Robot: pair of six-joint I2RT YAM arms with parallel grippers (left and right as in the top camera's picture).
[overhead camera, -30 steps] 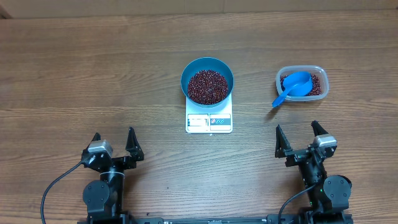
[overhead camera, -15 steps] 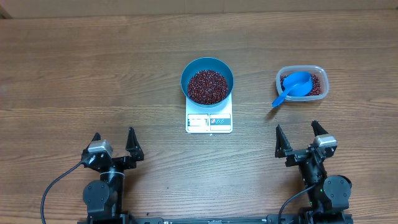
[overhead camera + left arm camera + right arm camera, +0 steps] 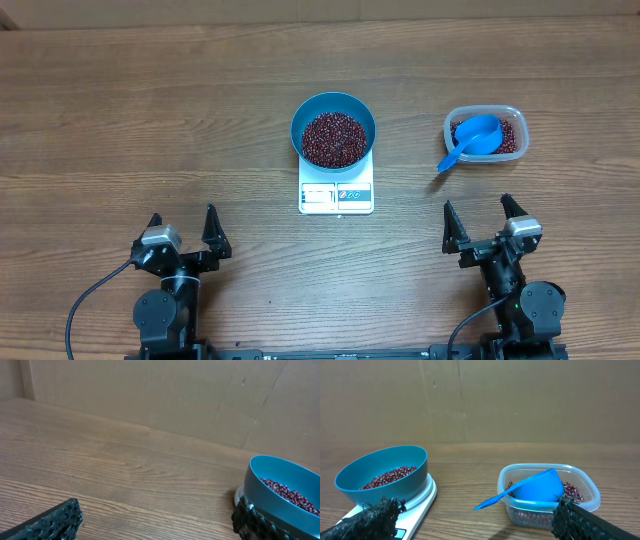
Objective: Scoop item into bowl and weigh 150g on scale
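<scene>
The blue bowl (image 3: 333, 130) stands on the white scale (image 3: 336, 193) at the table's middle, holding a heap of dark red-brown beans (image 3: 333, 139). In the right wrist view the bowl (image 3: 385, 474) sits on the scale (image 3: 417, 505) at the left. The left wrist view catches the bowl (image 3: 285, 491) at its right edge. My left gripper (image 3: 182, 232) is open near the front left, empty. My right gripper (image 3: 481, 220) is open near the front right, empty, well short of the scale.
A clear plastic tub (image 3: 485, 136) at the right holds more beans and a blue handled scoop (image 3: 470, 141), its handle sticking out over the tub's front-left rim. The same tub (image 3: 547, 494) and scoop (image 3: 532, 488) show ahead of my right gripper.
</scene>
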